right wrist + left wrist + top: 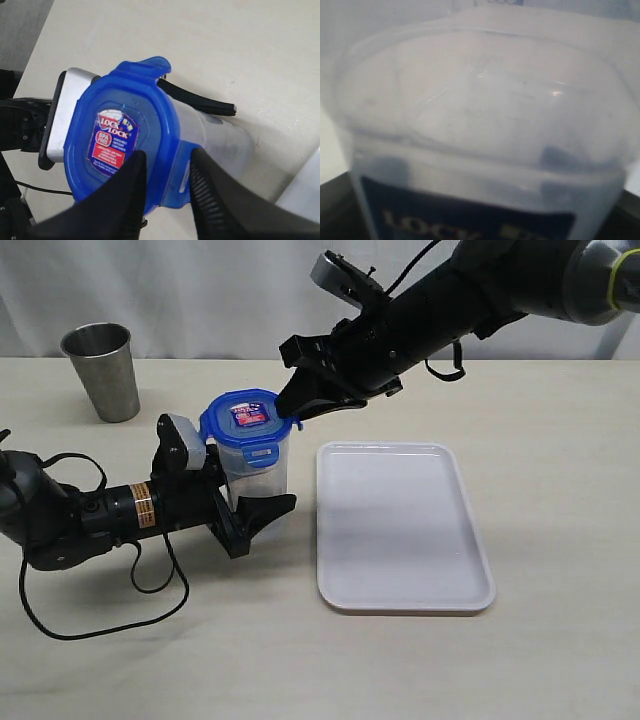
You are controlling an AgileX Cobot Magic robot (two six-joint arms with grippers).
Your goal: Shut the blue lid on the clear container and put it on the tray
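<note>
Container status first: the clear container [262, 468] stands upright on the counter [560, 440], roughly mid-depth and a bit toward the left edge. It's just beside the tray [400, 540] but not on it, with a thin strip of bare counter between the two. The blue lid [243, 420] is sitting on top of it, sticker [112, 137] facing up. The flap on the near side is folded down against the wall, and another flap [152, 65] sticks out from the rim.

Left arm lies low and nearly flat, coming in from the left edge. The left claw [262, 498] wraps the lower body of the container, one black finger in front and the rest behind, so it's holding it steady. Its wrist view is basically all cloudy plastic, with a bit of the dark label at the edge.

Right arm slopes down from the far right corner, wrist tipped so the right claw [298, 421] pokes at the tray-side edge of the lid. In its wrist view the two fingers [215, 200] stand only narrowly apart, straddling the rim: one over the top face, one outside a folded-down flap. Honestly can't tell if they're actually pinching it or just resting there.

Steel cup [100, 370] is off by the far left corner, well away from everything.
</note>
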